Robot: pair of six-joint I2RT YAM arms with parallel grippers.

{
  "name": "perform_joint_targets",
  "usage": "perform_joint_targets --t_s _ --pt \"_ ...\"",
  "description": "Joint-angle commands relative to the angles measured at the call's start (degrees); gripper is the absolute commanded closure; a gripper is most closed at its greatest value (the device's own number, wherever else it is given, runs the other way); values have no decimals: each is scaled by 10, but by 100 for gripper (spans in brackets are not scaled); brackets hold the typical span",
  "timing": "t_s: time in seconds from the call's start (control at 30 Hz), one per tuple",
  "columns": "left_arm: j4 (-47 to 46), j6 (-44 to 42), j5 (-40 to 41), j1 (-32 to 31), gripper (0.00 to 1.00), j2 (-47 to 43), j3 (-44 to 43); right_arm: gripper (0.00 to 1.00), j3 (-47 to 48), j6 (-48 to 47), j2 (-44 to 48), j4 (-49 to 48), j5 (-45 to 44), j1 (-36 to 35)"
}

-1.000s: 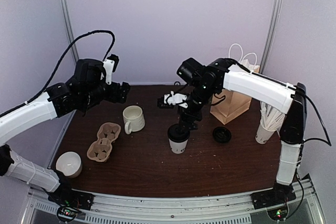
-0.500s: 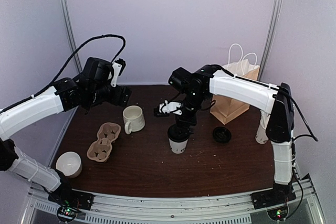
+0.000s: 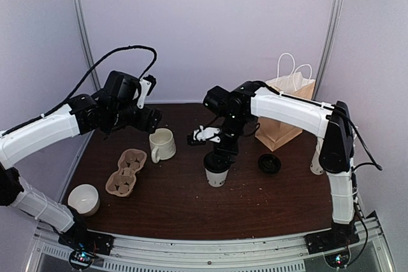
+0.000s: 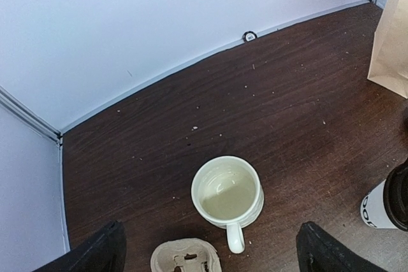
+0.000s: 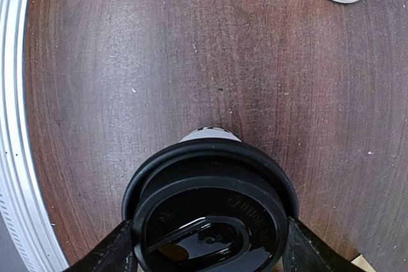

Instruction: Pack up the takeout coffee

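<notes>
The white takeout coffee [image 3: 217, 174], black-lidded, stands upright at mid table [image 3: 178, 211].

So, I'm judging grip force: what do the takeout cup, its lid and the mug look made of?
Takeout cup: matte white paper, likely; printed letters on its side.
Lid: glossy black plastic; embossed text, reflections.
Mug: probably glazed cream ceramic; thick rim, soft sheen.

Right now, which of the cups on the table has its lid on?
The printed white paper cup under the right gripper: it alone wears a black lid. The handled mug and the front-left white cup stand open.
</notes>
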State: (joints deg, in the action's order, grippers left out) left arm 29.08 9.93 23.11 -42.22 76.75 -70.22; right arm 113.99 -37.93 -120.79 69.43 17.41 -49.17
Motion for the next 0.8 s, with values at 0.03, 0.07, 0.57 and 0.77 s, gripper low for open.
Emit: perform_joint_targets --t_s 0.03,0.07,0.57,0.77 --pt "3 -7 -11 -1 3 6 -22 27 18 31 -3 -26 -40 4" --pt "4 -8 -11 -1 3 6 -23 28 27 34 -5 -26 -39 6" --pt "11 -8 -15 -1 3 16 -27 29 268 109 -142 2 -36 71" --pt "16 -9 -19 -1 4 21 -30 26 287 151 -171 -25 -67 77"
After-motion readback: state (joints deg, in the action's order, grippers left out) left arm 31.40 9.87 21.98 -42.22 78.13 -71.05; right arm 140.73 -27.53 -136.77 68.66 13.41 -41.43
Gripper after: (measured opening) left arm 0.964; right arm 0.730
